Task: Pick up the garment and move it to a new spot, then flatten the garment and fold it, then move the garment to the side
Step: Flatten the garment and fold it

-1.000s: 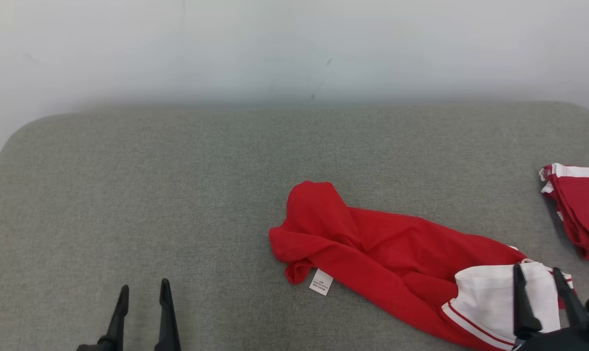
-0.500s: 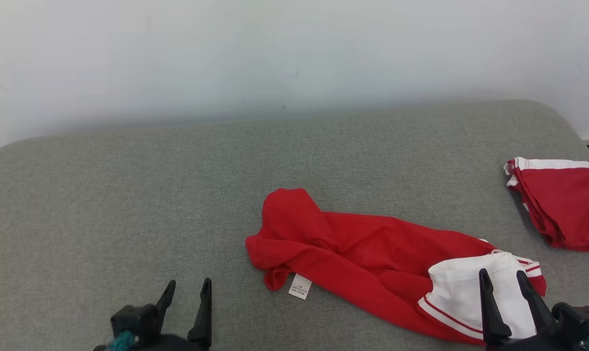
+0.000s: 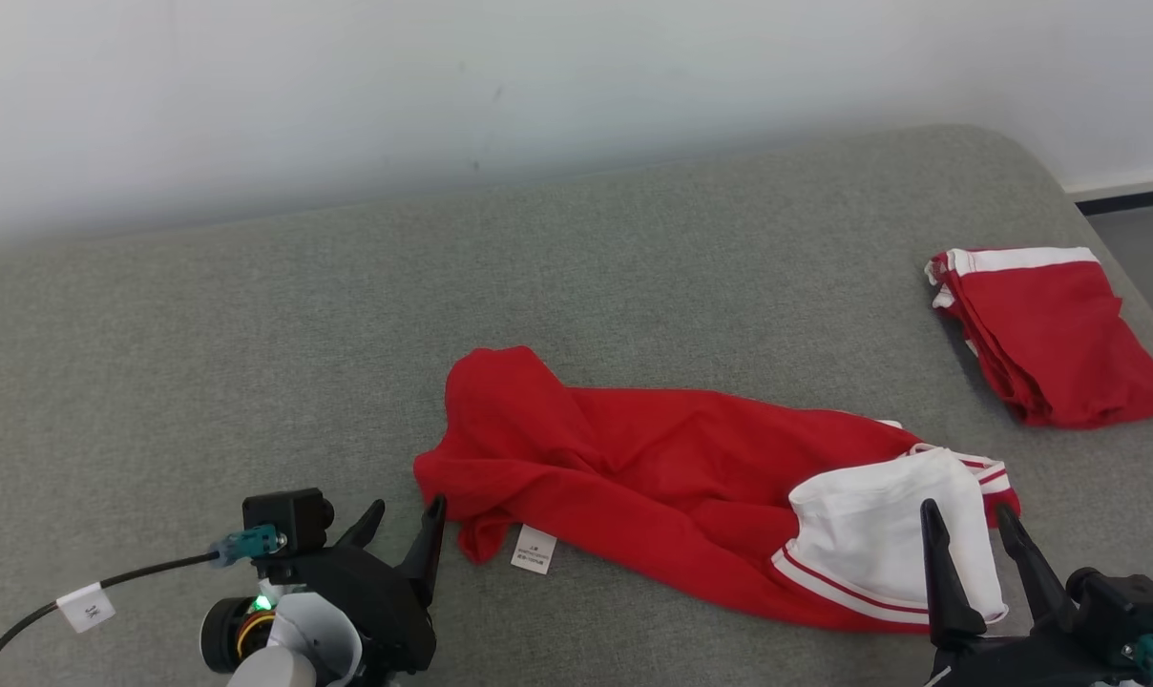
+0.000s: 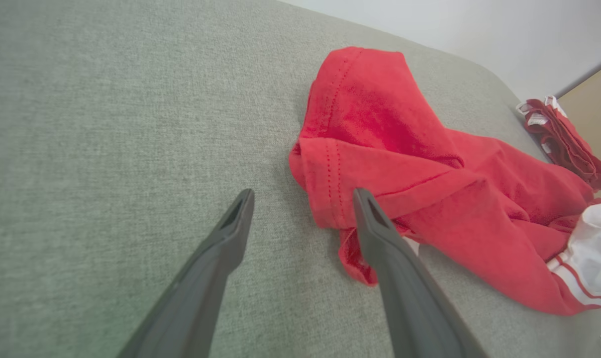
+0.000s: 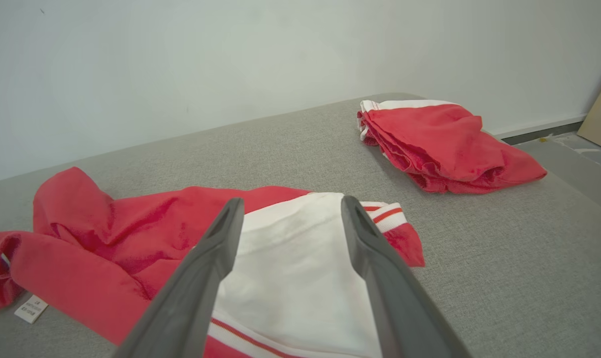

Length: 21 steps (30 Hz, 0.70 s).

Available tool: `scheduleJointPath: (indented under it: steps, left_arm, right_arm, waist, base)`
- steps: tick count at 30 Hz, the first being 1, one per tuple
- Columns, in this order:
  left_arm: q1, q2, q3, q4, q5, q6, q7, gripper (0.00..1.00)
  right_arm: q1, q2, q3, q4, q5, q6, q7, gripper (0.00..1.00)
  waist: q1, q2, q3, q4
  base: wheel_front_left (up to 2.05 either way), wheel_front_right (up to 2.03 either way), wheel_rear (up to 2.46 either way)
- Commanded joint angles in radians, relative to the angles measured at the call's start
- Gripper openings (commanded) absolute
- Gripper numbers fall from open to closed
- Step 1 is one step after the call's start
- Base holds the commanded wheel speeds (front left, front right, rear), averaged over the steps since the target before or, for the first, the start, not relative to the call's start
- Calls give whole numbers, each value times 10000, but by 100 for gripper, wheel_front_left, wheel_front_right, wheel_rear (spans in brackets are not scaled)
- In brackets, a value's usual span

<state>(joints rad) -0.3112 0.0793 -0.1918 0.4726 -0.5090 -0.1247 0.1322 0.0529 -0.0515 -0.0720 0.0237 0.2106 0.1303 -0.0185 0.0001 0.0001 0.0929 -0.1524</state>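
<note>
Left gripper (image 3: 406,508): 2 dark fingers parted at moderate width, nothing between them. In the left wrist view one finger lies against or over the near hem of the garment (image 3: 653,458) and the other over bare cushion. Right gripper (image 3: 963,510): fingers likewise apart and empty, poised above the white panel (image 3: 882,534) at the garment's other end; contact with the cloth cannot be told. The garment is red with white, red-striped trim. It lies crumpled and stretched crosswise on the grey padded surface (image 3: 252,334), toward the near edge and right of centre, bunched at the left end. A second red-and-white garment (image 3: 1054,334) sits folded well apart at the far right, near the surface's corner. A pale wall (image 3: 538,57) runs behind. Judged step: the 1st one, the pick-up, with both arms at the cloth and no grasp made. Next move calls for the left fingers to shift slightly so the hem sits between them, then both grippers descend and close on single edges rather than bunched layers — a slack pinch could slip when lifted. Writing: a white care label (image 3: 533,551) pokes out at the garment's near edge, print too small to read. A tag on the left arm's cable (image 3: 87,603) bears 2 characters, not legible with confidence.
</note>
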Motion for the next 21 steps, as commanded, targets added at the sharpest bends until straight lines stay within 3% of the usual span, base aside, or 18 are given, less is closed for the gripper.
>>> scheduleJointPath:
  steps: [1, 11, 16, 17, 18, 19, 20, 21]
  left_arm:
    - [-228, 151, -97, 152, -202, -70, 80, 100]
    - [-458, 515, -765, 184, -868, -59, 84, 100]
    - [-580, 789, -1418, 57, -1127, -62, -424, 100]
    - [-583, 841, -1504, 82, -1195, -60, -462, 56]
    - [-598, 886, -1585, 117, -1245, -60, -516, 41]
    - [-593, 904, -1666, 140, -1318, -61, -536, 9]
    - [-584, 914, -1753, 159, -1372, -61, -567, 0]
    - [-581, 927, -1829, 177, -1418, -61, -603, 0]
  right_arm:
    - [-128, 13, 11, -8, 73, 1, -96, 100]
    - [-178, 13, 0, 58, 85, 1, -176, 100]
    - [-221, 14, 92, 77, 60, 1, -166, 100]
    - [-209, 14, 91, 82, 56, 1, -158, 100]
    - [-194, 14, 91, 85, 54, 1, -151, 100]
    - [-171, 14, 89, 89, 51, 1, -140, 100]
    - [-148, 14, 76, 88, 46, 1, -126, 100]
    - [-128, 14, 71, 85, 42, 1, -118, 100]
  waist:
    - [-1, -1, 363, -382]
    - [-1, -1, 543, -501]
    - [-1, -1, 492, -469]
    - [-1, -1, 474, -458]
    - [-1, -1, 450, -443]
    - [-1, -1, 423, -426]
    - [-1, -1, 402, -408]
    - [-1, -1, 381, -387]
  base:
    - [0, 0, 0]
    - [0, 0, 0]
    - [0, 0, 0]
    - [0, 0, 0]
    - [0, 0, 0]
    - [0, 0, 0]
    - [0, 0, 0]
    - [0, 0, 0]
